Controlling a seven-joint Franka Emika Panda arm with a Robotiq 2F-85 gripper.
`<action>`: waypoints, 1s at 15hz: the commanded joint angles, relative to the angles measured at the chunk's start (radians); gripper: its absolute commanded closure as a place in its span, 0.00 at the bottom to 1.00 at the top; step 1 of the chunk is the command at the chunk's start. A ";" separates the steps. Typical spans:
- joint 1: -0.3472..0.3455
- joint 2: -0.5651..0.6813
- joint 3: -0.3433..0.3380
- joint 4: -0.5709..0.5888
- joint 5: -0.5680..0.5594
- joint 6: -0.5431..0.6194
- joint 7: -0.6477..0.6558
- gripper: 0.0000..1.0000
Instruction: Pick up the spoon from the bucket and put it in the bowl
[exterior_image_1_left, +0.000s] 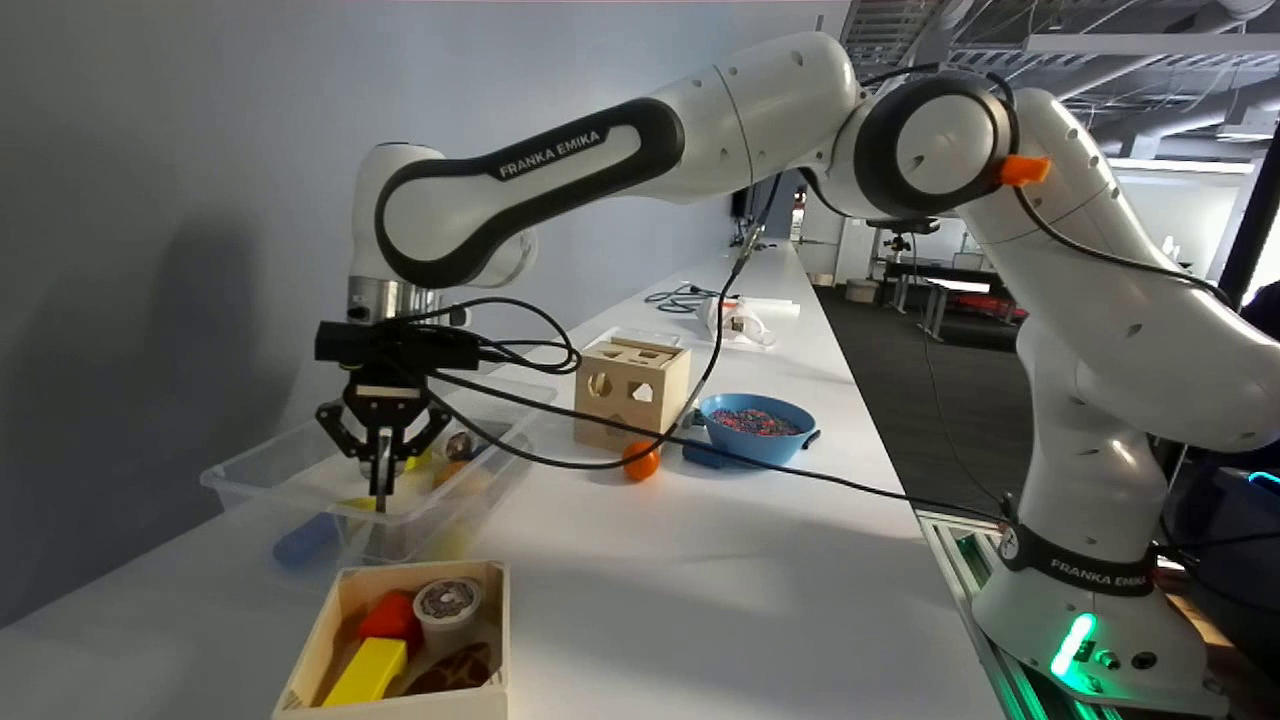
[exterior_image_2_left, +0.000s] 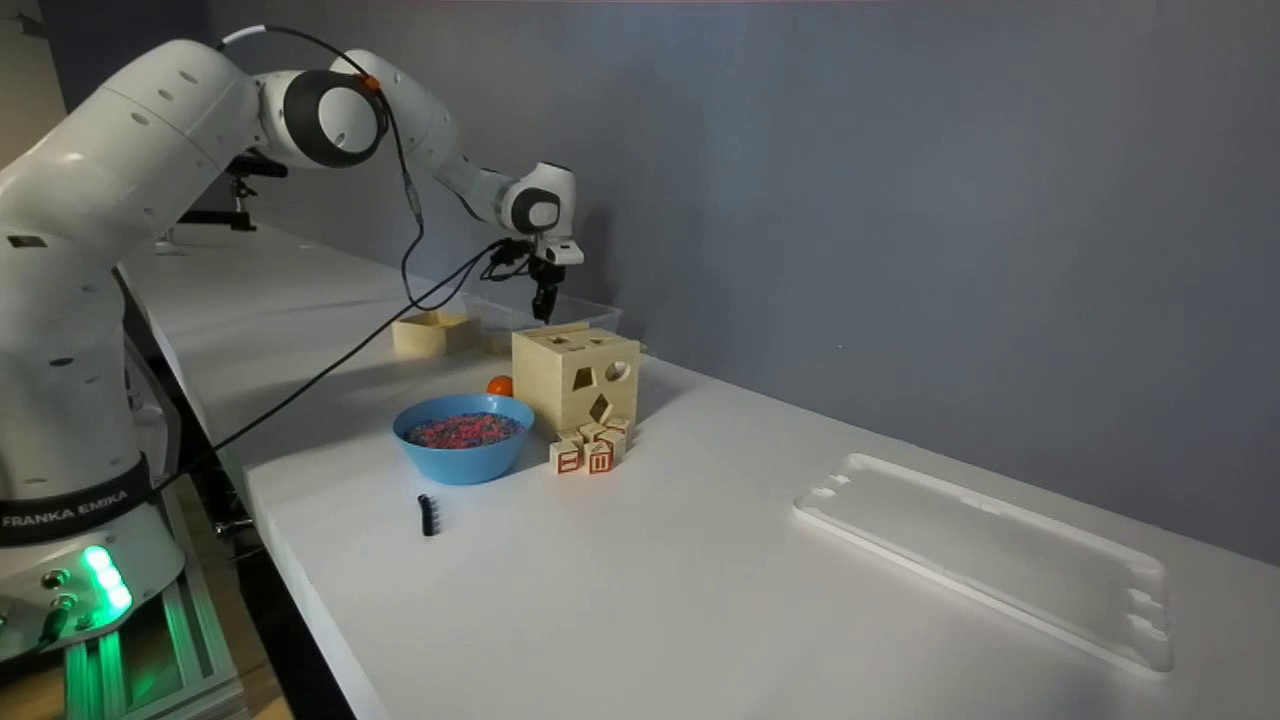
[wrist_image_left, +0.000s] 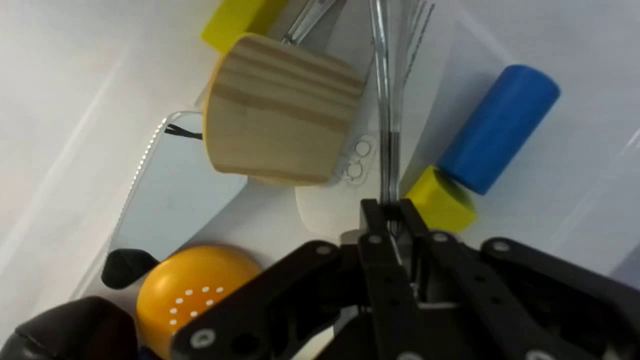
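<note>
Black hand (wrist_image_left: 391, 212) points down over the bucket (exterior_image_1_left: 450, 515), nearly closed, pinching a metal utensil (wrist_image_left: 387, 150).

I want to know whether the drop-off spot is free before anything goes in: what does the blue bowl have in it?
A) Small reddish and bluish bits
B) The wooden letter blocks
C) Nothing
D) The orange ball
A: both exterior views show a mass of small reddish and bluish bits inside the blue bowl, while the orange ball sits outside it.
</note>
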 joint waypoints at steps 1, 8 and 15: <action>0.011 -0.175 0.014 -0.208 0.020 0.223 -0.011 0.97; -0.033 -0.446 0.073 -0.563 0.189 0.611 -0.031 0.97; -0.051 -0.749 0.145 -0.927 0.401 0.739 -0.072 0.97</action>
